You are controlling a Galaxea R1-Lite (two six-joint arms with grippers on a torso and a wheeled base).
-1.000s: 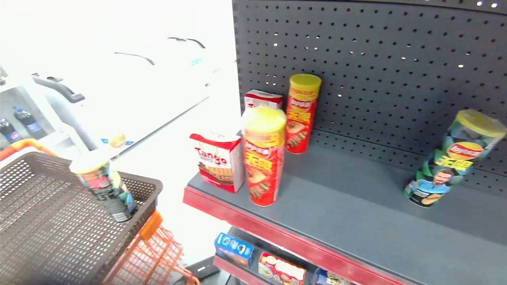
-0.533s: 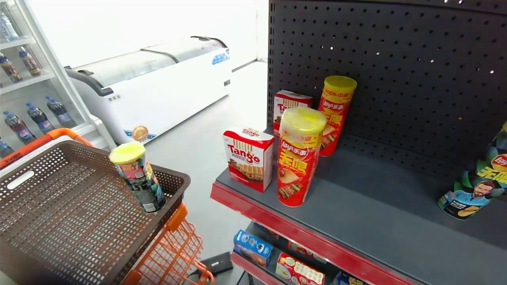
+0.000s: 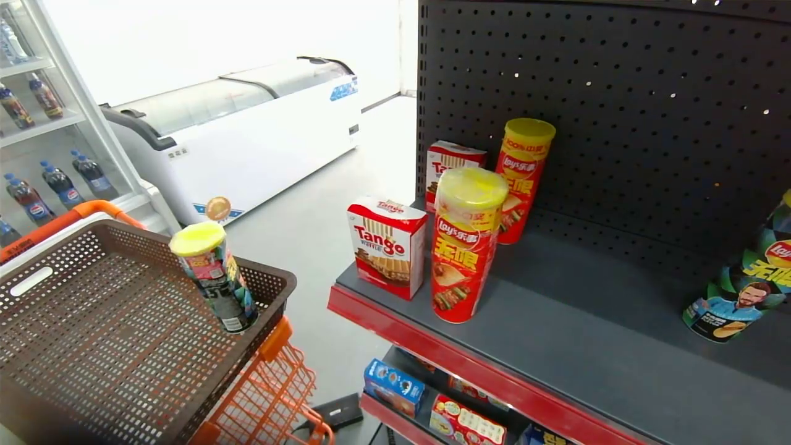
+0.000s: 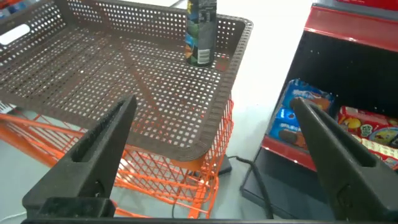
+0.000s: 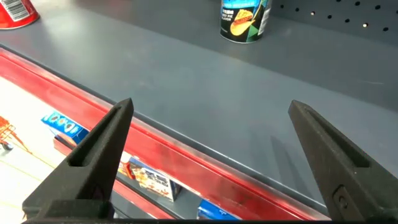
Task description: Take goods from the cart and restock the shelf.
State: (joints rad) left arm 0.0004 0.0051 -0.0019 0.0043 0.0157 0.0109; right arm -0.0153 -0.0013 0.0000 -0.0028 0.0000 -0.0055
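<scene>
Since the earliest frame the whole head view has swung toward the robot's left, a shift of the camera and not of the goods; over the last half second nothing has moved.

Room: a pale grey floor (image 3: 321,228), a white chest freezer with curved glass lids (image 3: 247,136) and a glass-fronted cooler holding dark bottles (image 3: 37,154).

Surface: a dark grey shelf board (image 3: 556,334) with a red front edge (image 3: 395,327), backed by black perforated pegboard (image 3: 618,93). On it stand two red tubes with yellow lids, one at the front (image 3: 463,247) and one at the pegboard (image 3: 522,179). Just beside them are two red-and-white boxes, front (image 3: 386,247) and rear (image 3: 448,164). Well apart, toward the robot's right, a dark green tube with a yellow lid (image 3: 741,290) stands near the pegboard.

Labels: the red tubes carry yellow characters under a round red badge. The boxes bear red lettering above a wafer picture.

Task item: a dark printed tube with a yellow lid (image 3: 216,281) stands in the shelf-side corner of the brown perforated plastic basket (image 3: 93,346). The basket sits atop the orange wire cart (image 3: 259,395).

Left wrist view: the left gripper (image 4: 211,106) hangs above the cart, fingers spread wide and holding nothing. This view adds the wire frame under the basket and a blue snack packet (image 4: 298,118) on the lower shelf.

Right wrist view: the right gripper (image 5: 211,107) hangs over the red front edge, likewise spread and holding nothing.
</scene>
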